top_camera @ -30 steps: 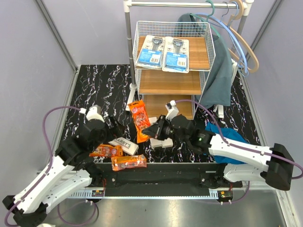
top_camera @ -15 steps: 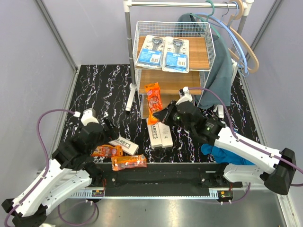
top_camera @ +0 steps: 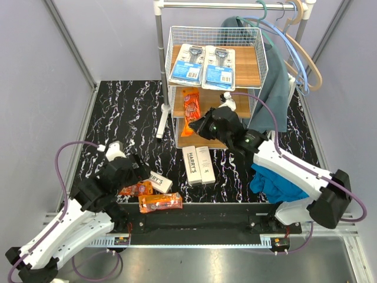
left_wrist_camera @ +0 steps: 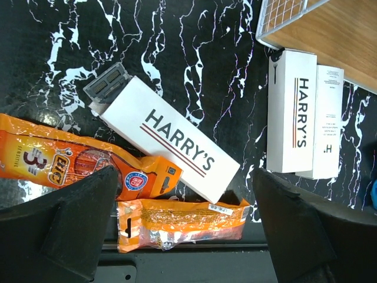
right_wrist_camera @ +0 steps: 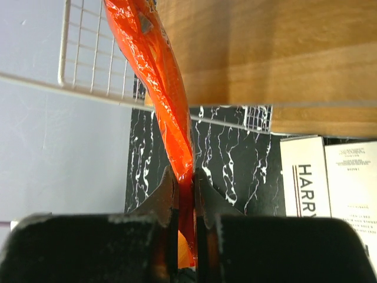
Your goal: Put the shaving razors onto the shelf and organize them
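While the right gripper (right_wrist_camera: 185, 183) pinches the near end of a crinkled orange plastic razor bag (right_wrist_camera: 154, 71), the bag stretches ahead of it onto the light wooden board of the white wire-mesh shelf (right_wrist_camera: 247, 59), with the mesh wall just to its left. The left gripper (left_wrist_camera: 185, 177) gapes wide above a long white HARRY'S box (left_wrist_camera: 171, 144), which overlaps two more orange bags (left_wrist_camera: 70, 168).

Black white-veined marble tabletop (top_camera: 118, 106), pale lilac walls (top_camera: 35, 71), white clothes rail (top_camera: 159, 59) with hangers (top_camera: 301, 66).
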Robot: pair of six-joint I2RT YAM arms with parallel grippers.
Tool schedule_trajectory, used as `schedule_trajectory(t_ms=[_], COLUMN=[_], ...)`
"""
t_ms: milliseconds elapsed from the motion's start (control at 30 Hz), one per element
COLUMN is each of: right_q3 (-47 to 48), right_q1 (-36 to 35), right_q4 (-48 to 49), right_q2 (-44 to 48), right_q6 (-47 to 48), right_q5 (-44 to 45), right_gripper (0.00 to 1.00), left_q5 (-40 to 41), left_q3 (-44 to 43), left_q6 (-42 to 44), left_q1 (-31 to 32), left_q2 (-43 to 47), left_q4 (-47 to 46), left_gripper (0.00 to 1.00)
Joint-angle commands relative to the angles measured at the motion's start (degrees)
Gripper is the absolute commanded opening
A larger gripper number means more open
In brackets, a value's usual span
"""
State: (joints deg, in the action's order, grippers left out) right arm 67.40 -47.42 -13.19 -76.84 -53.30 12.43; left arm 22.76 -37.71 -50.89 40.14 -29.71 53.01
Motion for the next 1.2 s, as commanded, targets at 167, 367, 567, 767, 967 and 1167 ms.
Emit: schedule_trajectory(t_ms=[167, 367, 567, 767, 967, 1167], right_q3=[8.19, 11.88, 14.69, 16.63, 16.02, 13.91], right_q1=[0.92, 1.01, 1.1, 1.1, 1.1, 1.1], right_q4=[3.52, 3.52, 2.38, 2.12, 1.85, 2.2], right_q2=[-5.51, -7.97, -10.7, -11.76, -11.58, -9.91], right_q6=[1.35, 1.97, 1.71, 2.15, 2.06, 1.97], right_q5=[1.72, 2.25, 3.13, 3.48, 3.13, 3.48], right_gripper=[0.0, 0.03, 0.23, 0.46, 0.59, 0.64], left_q5=[-3.07, -4.48, -5.54, -7.99, -9.84, -16.08], left_q3=[1.33, 2.73, 3.17, 5.02, 4.76, -3.14], left_q6=[-0.35, -0.26, -0.26, -0.87, 1.05, 7.11], left_q1=[-0.06, 0.02, -0.06, 0.03, 0.03, 0.03], left_q2=[0.62, 0.53, 0.71, 1.41, 2.12, -7.97], left_q4=[-4.5, -5.64, -6.61, -7.48, -11.61, -24.96], left_gripper=[0.99, 0.99, 0.99, 0.99, 0.99, 0.96])
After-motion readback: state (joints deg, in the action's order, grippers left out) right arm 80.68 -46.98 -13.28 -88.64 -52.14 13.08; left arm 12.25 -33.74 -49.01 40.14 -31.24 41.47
